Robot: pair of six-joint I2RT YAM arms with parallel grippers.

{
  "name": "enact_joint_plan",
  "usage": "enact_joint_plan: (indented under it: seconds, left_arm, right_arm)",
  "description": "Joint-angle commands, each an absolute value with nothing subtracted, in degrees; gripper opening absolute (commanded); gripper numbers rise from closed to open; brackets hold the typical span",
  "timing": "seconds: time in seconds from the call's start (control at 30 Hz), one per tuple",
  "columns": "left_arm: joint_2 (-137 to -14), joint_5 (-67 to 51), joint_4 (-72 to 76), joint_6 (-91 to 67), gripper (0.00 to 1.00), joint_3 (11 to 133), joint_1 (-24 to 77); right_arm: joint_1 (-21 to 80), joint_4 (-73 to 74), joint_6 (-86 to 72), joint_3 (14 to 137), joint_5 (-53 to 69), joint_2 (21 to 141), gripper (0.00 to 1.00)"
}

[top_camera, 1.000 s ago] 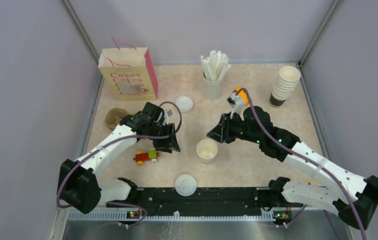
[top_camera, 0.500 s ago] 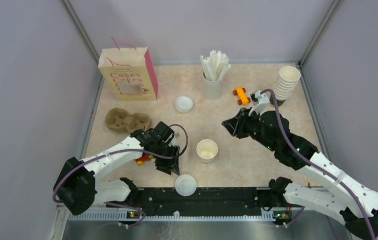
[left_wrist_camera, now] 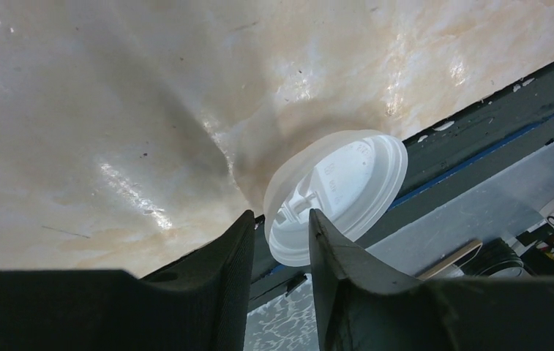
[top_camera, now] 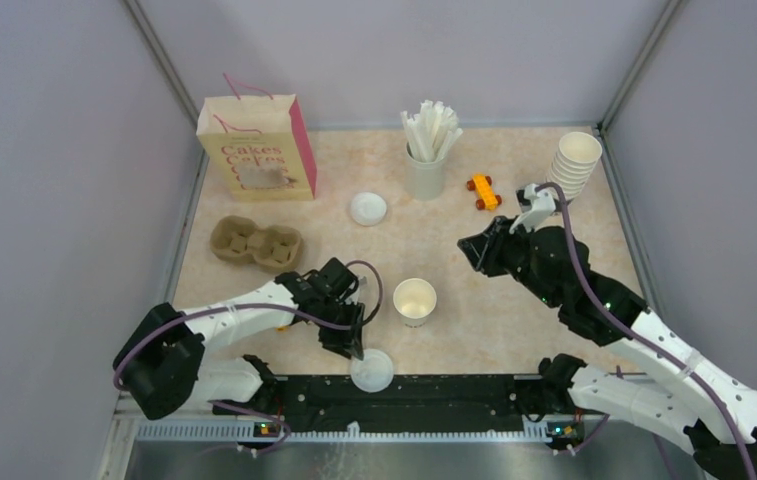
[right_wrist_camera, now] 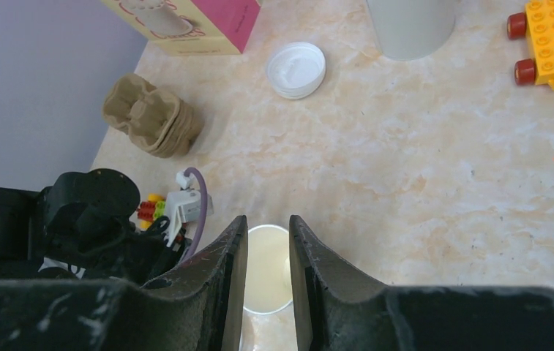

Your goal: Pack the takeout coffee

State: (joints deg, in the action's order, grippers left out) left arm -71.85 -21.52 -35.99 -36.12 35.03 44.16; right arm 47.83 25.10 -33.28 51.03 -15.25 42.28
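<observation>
Nearest the arm bases, the flat round white plastic lid point(top_camera: 371, 369) lies at the table's front edge. In the left wrist view point(left_wrist_camera: 336, 194) part of it seems to overlap the dark rail point(left_wrist_camera: 478, 139) there. The left gripper point(top_camera: 349, 340) hangs just above its rim. Its jaws are parted only narrowly and hold nothing, and the lid's near edge shows in the gap beyond the fingertips point(left_wrist_camera: 241, 230).

The main risk is here. A flat lid offers only its thin rim, and a pinch that lands slightly off would likely skid it forward over the edge and out of reach. Coming down too hard could flip or crush it.

Just beyond, the plain white tapered paper cup point(top_camera: 415, 300) stands upright and uncovered near the middle of the table, apart from both grippers. The right gripper point(top_camera: 474, 250) is raised beyond it, looking down on it point(right_wrist_camera: 268, 267), with its jaws also narrow and empty. At that width they could not straddle the cup. A descent without opening would probably strike the rolled rim and tip the light cup, and the left arm's cable point(right_wrist_camera: 199, 208) runs close beside it.

Farther back are a brown moulded cardboard cup tray point(top_camera: 256, 243), a second white lid point(top_camera: 368, 208) and an orange toy car point(top_camera: 482, 191). Along the back stand a cream-and-pink paper bag point(top_camera: 257, 150), a holder of white sticks point(top_camera: 426, 150) and a stack of paper cups point(top_camera: 571, 170).
</observation>
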Motion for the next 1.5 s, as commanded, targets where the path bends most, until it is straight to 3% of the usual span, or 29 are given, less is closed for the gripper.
enact_joint_plan:
  seconds: [0.0, 0.2, 0.43, 0.7, 0.77, 1.03, 1.13, 1.2, 1.47]
  left_arm:
    - [-73.3, -20.3, -31.3, -37.4, 0.38, 34.2, 45.3]
    - [-75.8, -19.1, -30.6, -37.2, 0.32, 33.8, 46.4]
    - [-74.2, -18.3, -32.4, -36.5, 0.0, 35.0, 46.4]
    - [-72.2, -17.4, -43.8, -35.1, 0.0, 48.2, 46.5]
    - [-71.4, -16.8, -46.4, -34.5, 0.0, 51.8, 46.5]
    - [-73.8, -13.5, -57.3, -32.8, 0.0, 66.7, 46.1]
    - [-75.6, -12.8, -61.1, -32.0, 0.0, 72.6, 45.7]
    - [-76.3, -12.4, -62.5, -31.6, 0.0, 76.1, 45.4]
    - [-77.0, -15.0, -62.7, -32.1, 0.0, 79.1, 44.8]
  right_arm:
    - [47.8, 24.6, -31.7, 52.9, -16.9, 42.7, 0.27]
    - [47.8, 24.6, -30.7, 53.3, -16.9, 43.0, 0.27]
    - [47.8, 24.1, -29.2, 53.5, -15.5, 43.0, 0.27]
    - [47.8, 12.8, -19.6, 50.4, 6.5, 45.6, 0.68]
    - [47.9, 11.2, -15.0, 50.8, 12.9, 46.9, 0.71]
    - [51.8, 8.1, 10.8, 50.8, 27.6, 46.8, 0.59]
    - [53.9, 11.3, 16.8, 51.4, 32.5, 46.6, 0.48]
    - [57.1, 14.1, 20.0, 52.0, 31.1, 46.8, 0.42]
    - [64.3, 22.9, 29.9, 54.2, 22.0, 50.5, 0.43]
